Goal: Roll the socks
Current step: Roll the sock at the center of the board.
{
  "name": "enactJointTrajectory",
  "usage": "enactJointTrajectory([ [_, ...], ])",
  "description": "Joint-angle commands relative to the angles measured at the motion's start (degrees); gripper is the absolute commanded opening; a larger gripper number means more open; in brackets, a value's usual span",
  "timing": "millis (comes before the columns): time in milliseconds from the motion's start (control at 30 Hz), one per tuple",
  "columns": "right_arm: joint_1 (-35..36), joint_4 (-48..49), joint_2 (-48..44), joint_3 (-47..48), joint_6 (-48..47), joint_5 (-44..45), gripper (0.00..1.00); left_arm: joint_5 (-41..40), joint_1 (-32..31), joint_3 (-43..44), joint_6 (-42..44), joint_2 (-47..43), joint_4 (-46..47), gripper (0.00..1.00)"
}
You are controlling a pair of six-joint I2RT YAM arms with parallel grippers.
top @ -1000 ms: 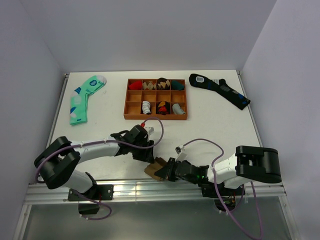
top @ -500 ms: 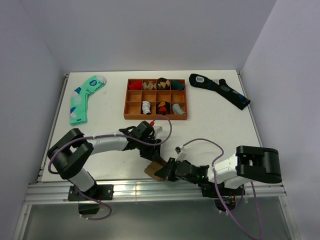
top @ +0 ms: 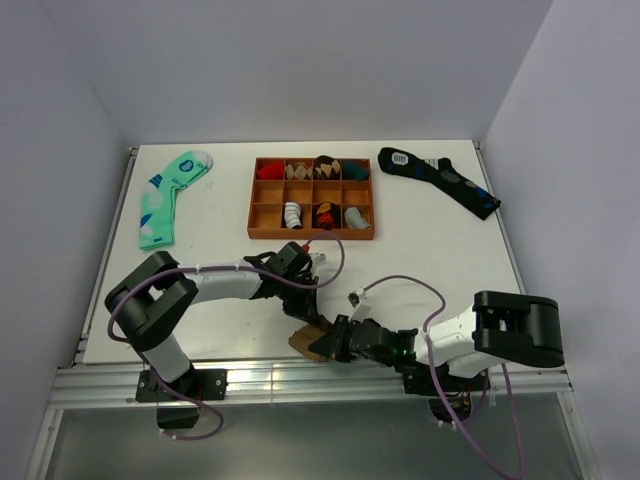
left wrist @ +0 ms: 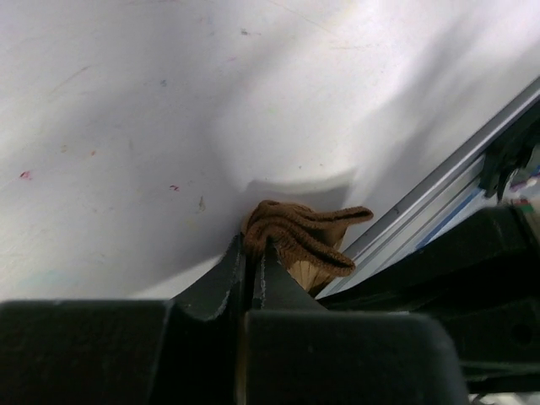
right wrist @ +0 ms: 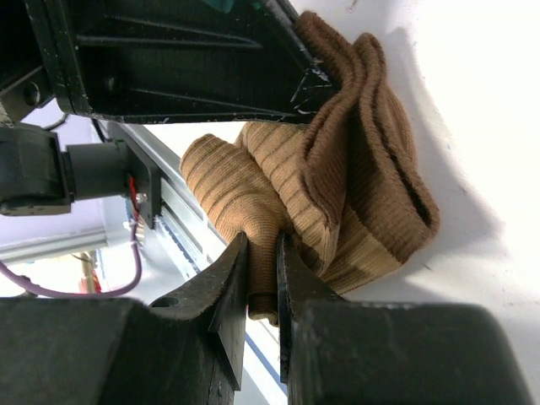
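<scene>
Socks: tan-brown ribbed knit socks [top: 306, 341], bunched in a loose half-roll at the near table edge, btwn the two grippers. Darker cuff folds fan out on one side (left wrist view [left wrist: 305, 237]; right wrist view [right wrist: 354, 177]).
Handling: judged soft, light, floppy, w/ a grippy knit. No stiffness, so layers prob. spring apart if let go. Not fragile.
Where to hold: thick ribbed cuff looks best. Take one cuff layer to pull over the bundle and pinch the whole bundle w/ the other gripper.
R gripper: right gripper [top: 330, 346] [right wrist: 261, 253] has jaws nearly together, clamped on a ribbed fold at the bundle's near side.
L gripper: left gripper [top: 316, 322] [left wrist: 251, 246] has jaws closed tight, tips at the darker cuff edge. Looks to nip a thin layer; hard to be sure.
Edge: silver metal rail [top: 300, 375] runs just beside the bundle, which sits right at the lip of the white table [top: 420, 255]. It could slip off or snag the rail.
Room: bare table on the bundle's far side, up to the orange-brown wooden compartment tray [top: 311, 236]. Prob. safer to work away from the lip. Gripper tips are close together, so there is collision risk.
Well apart: mint-green dotted sock [top: 165, 200] far left, dark navy patched sock [top: 440, 180] far right. Neither is in the way.
</scene>
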Motion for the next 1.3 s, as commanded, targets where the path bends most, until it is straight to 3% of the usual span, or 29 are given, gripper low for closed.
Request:
enactJointTrajectory([
  [0, -0.91, -21.35, 2.43, -0.43, -6.98, -5.14, 0.02, -11.26, 1.24, -2.28, -3.29, 1.47, -3.02, 0.0],
  [167, -7.76, -23.03, 0.94, 2.66, -13.85, -10.41, 0.01, -16.27, 5.63, -5.18, -6.99, -2.92, -3.37, 0.0],
  [467, -19.02, -36.47, -0.39, 12.93, -27.82, -21.66, 0.0, -22.08, 9.15, -9.59, -14.82, -9.34, -1.52, 0.0],
  [700, -27.19, -41.39, 7.34, 19.78, -35.64, -36.42, 0.0, -21.55, 9.42, -8.53, -16.14, -8.99, -0.3, 0.0],
  [867, -28.95, -45.18, 14.37, 23.57, -38.63, -44.24, 0.01, -22.69, 9.42, -10.11, -16.4, -11.1, 1.73, 0.0],
  [1067, -32.38, -53.17, 19.29, 27.79, -42.94, -47.16, 0.01, -22.6, 9.33, -13.35, -17.37, -14.44, 5.68, 0.02],
  [1267, -35.11, -61.51, 23.51, 33.23, -46.55, -49.8, 0.0, -23.31, 8.1, -17.84, -19.12, -21.46, 10.42, 0.13],
])
